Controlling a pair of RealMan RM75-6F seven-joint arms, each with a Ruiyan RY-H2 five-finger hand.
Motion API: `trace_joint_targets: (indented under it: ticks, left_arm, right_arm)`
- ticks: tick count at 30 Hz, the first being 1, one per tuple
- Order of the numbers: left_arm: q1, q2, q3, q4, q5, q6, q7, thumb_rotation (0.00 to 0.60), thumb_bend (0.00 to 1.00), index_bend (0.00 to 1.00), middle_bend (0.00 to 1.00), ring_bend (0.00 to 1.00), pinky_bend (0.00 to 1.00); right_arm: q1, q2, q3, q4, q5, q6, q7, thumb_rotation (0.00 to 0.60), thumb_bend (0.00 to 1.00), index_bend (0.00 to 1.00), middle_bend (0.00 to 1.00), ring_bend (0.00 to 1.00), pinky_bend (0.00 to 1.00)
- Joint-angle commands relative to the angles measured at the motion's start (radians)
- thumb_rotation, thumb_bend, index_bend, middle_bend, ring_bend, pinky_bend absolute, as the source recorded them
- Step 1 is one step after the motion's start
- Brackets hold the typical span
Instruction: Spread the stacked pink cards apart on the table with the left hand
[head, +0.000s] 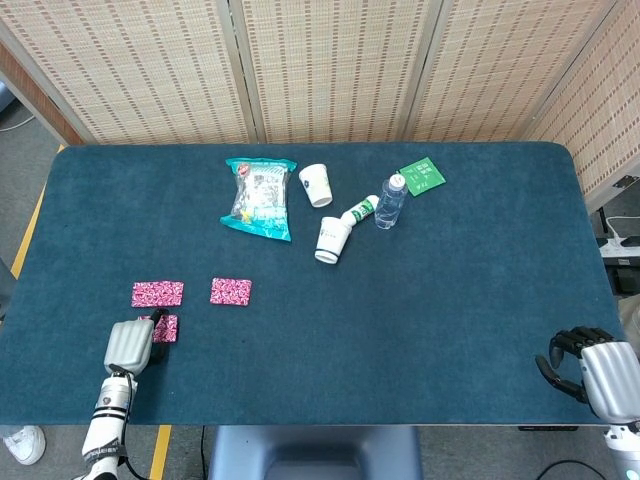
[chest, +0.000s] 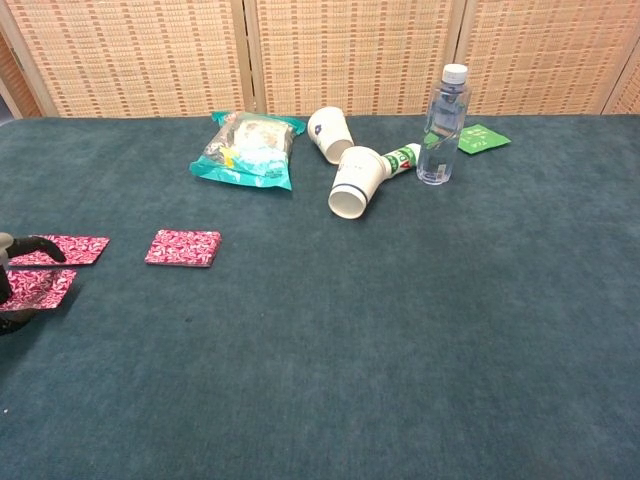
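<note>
We see three pink cards (head: 231, 291) lying flat, long axis left-to-right — the nearest card (head: 165, 328) has the fingers of the left hand (head: 128, 345) on it, though whether they grip or only press it is unclear. The right hand (head: 590, 368) is curled, holding nothing.

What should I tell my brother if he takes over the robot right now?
Left hand: at the near left edge of the table, fingers on the nearest pink card; whether it grips or only presses it is unclear.
Right hand: idle off the near right corner, fingers curled in, holding nothing.
Cards: three lie separate, the nearest one, the left card and the right card.
Done: no stack is visible; the cards lie apart.
Left: probably just lifting the left hand off the card.
</note>
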Motion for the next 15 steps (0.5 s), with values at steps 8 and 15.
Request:
trace_joint_targets:
  ticks: [8, 15]
  left_arm:
    - [0.013, 0.021, -0.004, -0.043, 0.007, -0.010, 0.024, 0.600, 0.36, 0.06, 1.00, 1.00, 1.00]
    - [0.041, 0.026, -0.008, -0.050, 0.163, 0.083, -0.062, 0.600, 0.35, 0.14, 0.98, 1.00, 1.00]
  right_arm:
    - [-0.001, 0.002, 0.000, 0.001, -0.002, 0.005, 0.008, 0.600, 0.24, 0.75, 0.68, 0.56, 0.58]
    - [0.000, 0.000, 0.002, 0.001, -0.001, 0.004, 0.005, 0.600, 0.25, 0.75, 0.68, 0.56, 0.58]
